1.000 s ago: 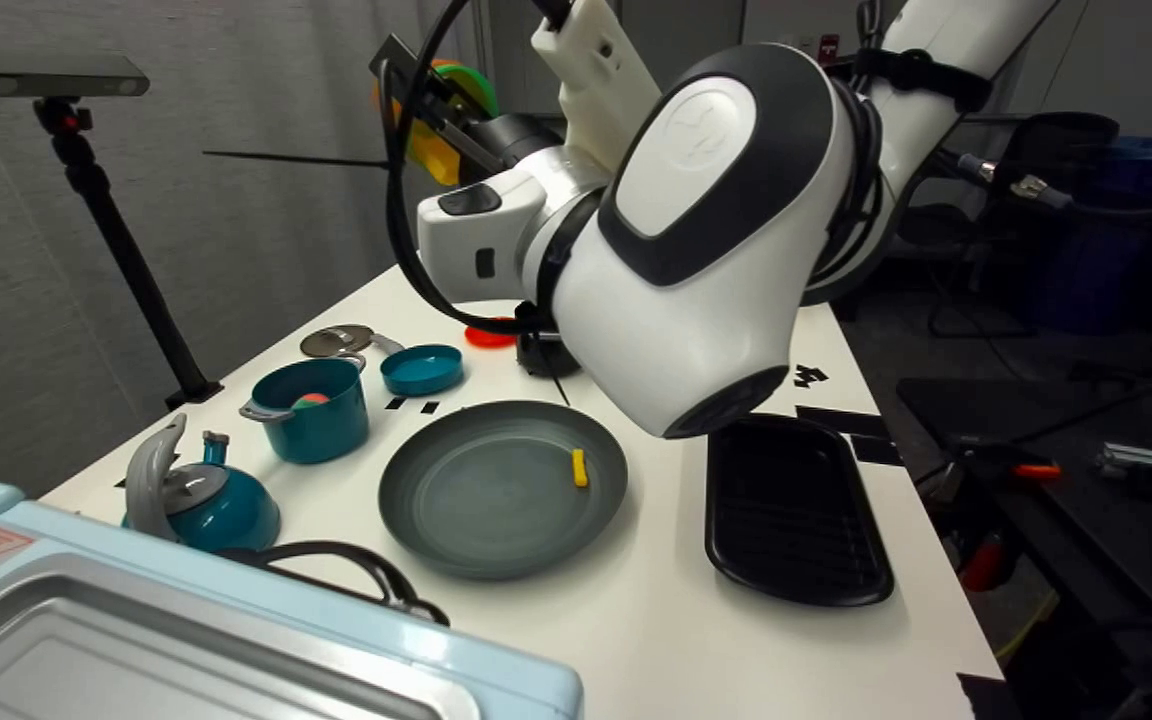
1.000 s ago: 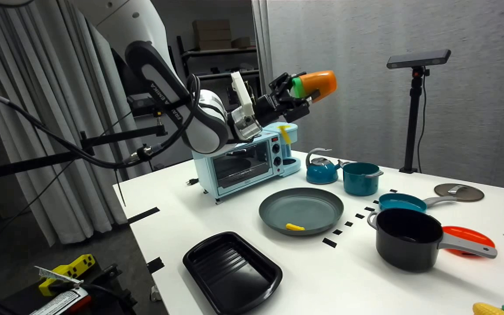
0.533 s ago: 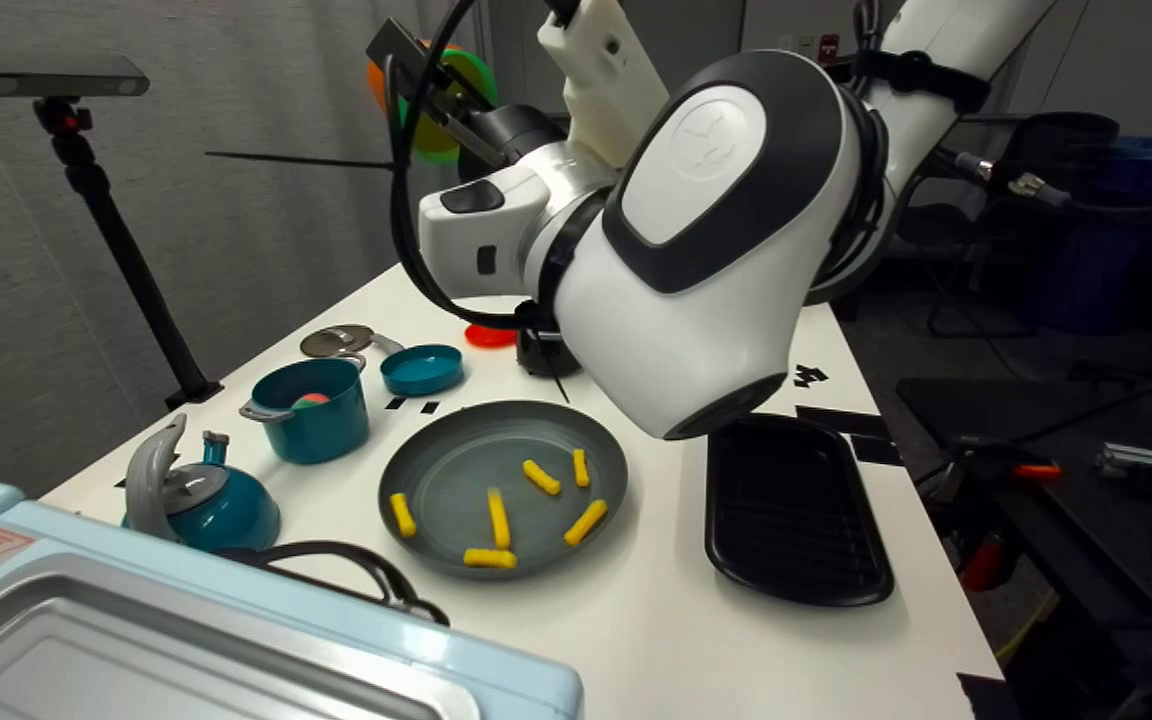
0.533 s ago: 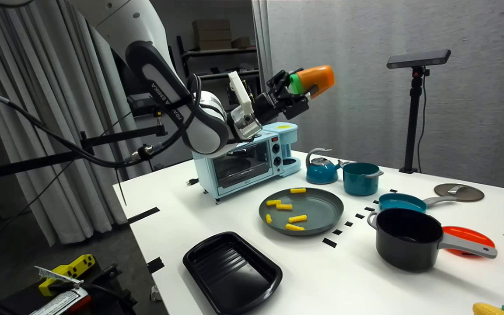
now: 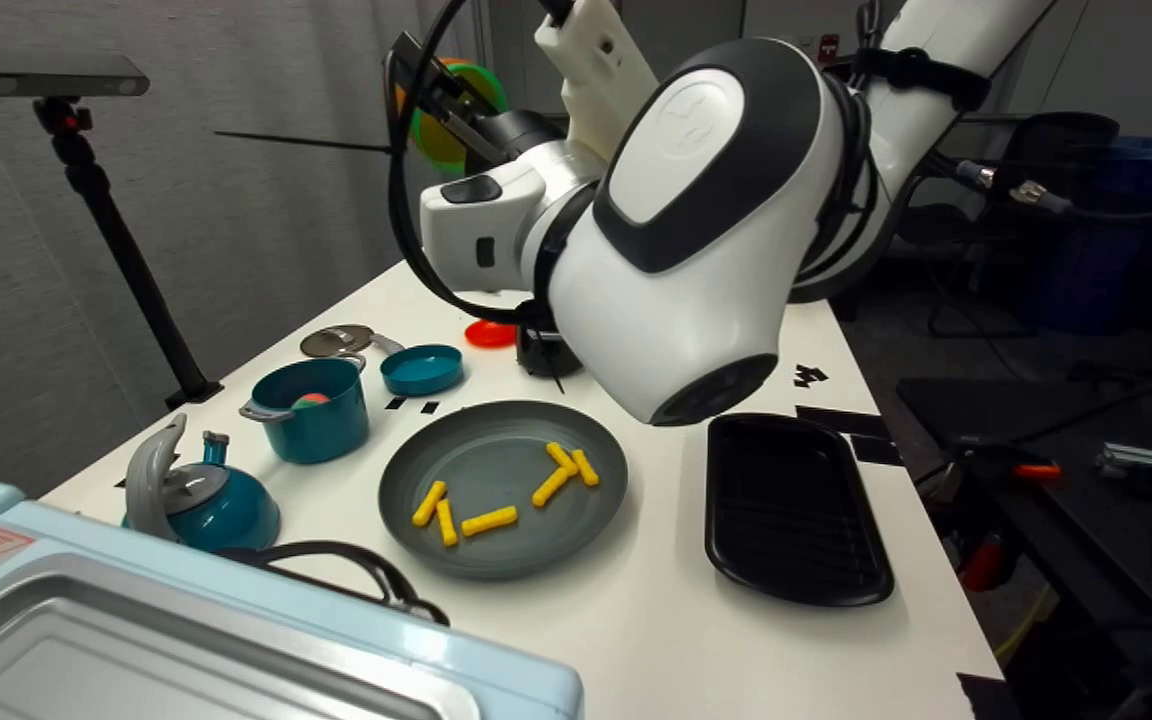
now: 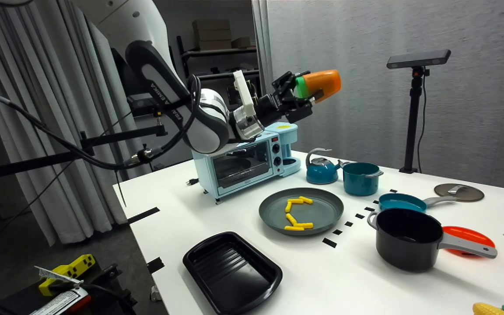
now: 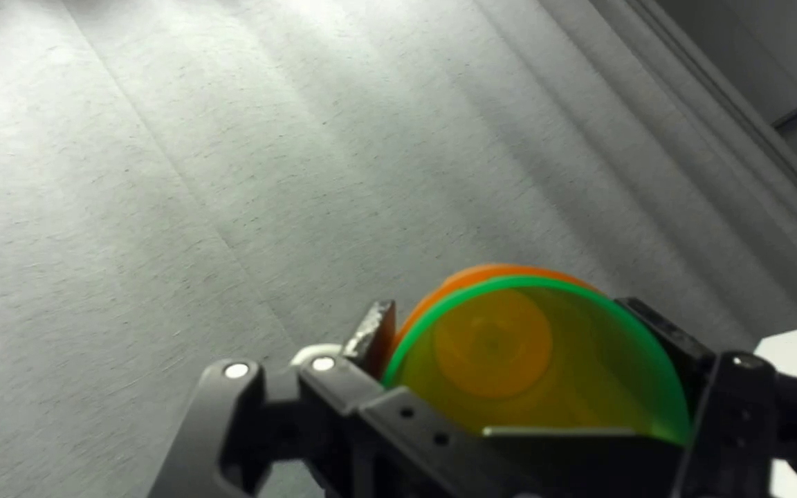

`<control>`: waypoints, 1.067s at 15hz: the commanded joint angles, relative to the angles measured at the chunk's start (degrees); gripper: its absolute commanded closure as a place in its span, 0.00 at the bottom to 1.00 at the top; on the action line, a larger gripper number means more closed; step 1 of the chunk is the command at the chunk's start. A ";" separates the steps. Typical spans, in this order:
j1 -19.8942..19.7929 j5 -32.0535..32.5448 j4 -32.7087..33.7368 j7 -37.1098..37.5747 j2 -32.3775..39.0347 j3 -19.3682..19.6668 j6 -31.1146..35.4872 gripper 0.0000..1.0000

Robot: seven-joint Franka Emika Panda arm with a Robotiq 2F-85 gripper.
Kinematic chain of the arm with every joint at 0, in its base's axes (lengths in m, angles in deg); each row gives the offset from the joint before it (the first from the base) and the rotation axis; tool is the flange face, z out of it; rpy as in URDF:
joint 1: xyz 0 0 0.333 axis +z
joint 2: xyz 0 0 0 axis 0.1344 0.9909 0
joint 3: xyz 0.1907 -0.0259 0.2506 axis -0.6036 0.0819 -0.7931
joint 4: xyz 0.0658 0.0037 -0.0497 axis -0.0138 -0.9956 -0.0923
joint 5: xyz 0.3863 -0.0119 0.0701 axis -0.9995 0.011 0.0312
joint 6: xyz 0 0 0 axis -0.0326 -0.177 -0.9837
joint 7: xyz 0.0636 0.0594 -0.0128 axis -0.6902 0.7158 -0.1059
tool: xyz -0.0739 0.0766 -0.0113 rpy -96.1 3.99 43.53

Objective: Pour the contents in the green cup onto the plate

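Sticks lie toward two and eight o'clock on the plate in an exterior view; pouring looks done. Jaws clamp the green cup, nested with an orange cup; none show inside.

Plate: a wide, round, dark grey dish with a raised rim, lying flat and face up.
Fries: six short yellow sticks on the plate, in two loose groups of three toward opposite sides, lying at different angles, some touching or nearly so.
Green cup: held in the air, higher than the plate, tilted nearly onto its side; in the wrist view its round mouth opens toward the viewer, rim bright green, the see-through inside showing yellow and orange.
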 commanded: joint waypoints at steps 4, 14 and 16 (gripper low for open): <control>-5.67 -15.56 8.55 -6.02 -0.11 -1.97 14.18 0.44; -11.85 -47.74 21.38 -21.73 4.17 -0.90 25.39 0.44; -12.43 -55.05 22.44 -24.72 4.43 -0.83 24.67 0.44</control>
